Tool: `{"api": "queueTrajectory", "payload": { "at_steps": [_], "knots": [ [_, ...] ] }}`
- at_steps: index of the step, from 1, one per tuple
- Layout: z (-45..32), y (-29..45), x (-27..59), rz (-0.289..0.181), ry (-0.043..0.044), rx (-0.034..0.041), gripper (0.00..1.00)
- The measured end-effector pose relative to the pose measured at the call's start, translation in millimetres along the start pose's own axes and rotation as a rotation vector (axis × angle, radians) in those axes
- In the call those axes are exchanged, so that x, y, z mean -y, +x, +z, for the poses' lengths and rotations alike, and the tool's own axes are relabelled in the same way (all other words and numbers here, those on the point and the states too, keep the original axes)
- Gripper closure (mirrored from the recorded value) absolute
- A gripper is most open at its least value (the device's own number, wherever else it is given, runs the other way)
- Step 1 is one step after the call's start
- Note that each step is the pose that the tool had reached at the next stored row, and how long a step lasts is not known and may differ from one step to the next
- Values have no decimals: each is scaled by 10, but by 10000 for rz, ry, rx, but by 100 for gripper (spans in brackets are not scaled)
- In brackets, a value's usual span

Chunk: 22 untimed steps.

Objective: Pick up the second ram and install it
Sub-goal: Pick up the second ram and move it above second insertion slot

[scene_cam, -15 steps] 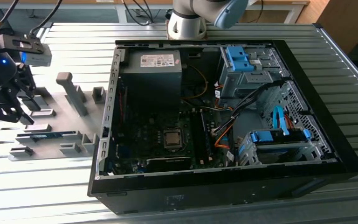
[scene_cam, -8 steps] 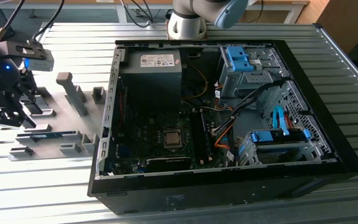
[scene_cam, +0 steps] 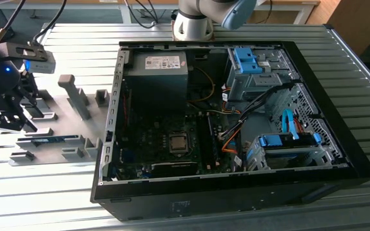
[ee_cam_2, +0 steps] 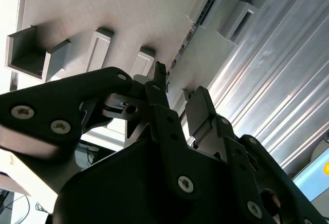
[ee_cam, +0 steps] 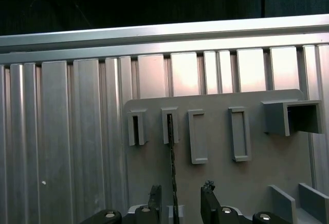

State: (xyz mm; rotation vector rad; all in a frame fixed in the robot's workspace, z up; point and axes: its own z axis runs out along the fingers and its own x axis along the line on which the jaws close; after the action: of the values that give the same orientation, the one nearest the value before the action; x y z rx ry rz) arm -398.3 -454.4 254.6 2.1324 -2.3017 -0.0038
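The second ram [ee_cam: 171, 154] is a long, thin, dark stick. It stands on its edge in a grey holder [ee_cam: 169, 125] on the grey plate [ee_cam: 257, 183]. The gripper [ee_cam: 182, 188] is near it. Its jaws are spread apart and hold nothing, and the stick lines up with the gap between them. Other small grey blocks [ee_cam: 198, 136] stand just beside the stick. The plate lies on a ribbed metal table [ee_cam: 61, 147]. An open computer case [scene_cam: 116, 96] sits beside the plate, at the exterior view's right
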Motion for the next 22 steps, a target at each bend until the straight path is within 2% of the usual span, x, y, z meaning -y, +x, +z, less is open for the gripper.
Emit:
{"api": "queueTrajectory", "payload": {
  "at_steps": [7, 13, 22],
  "knots": [
    [0, 0, -1, -5, 0, 0, 57],
    [26, 1, -1, -236, 0, -1, 57],
    [153, 6, 0, -238, 0, -1, 57]
  ]
}}
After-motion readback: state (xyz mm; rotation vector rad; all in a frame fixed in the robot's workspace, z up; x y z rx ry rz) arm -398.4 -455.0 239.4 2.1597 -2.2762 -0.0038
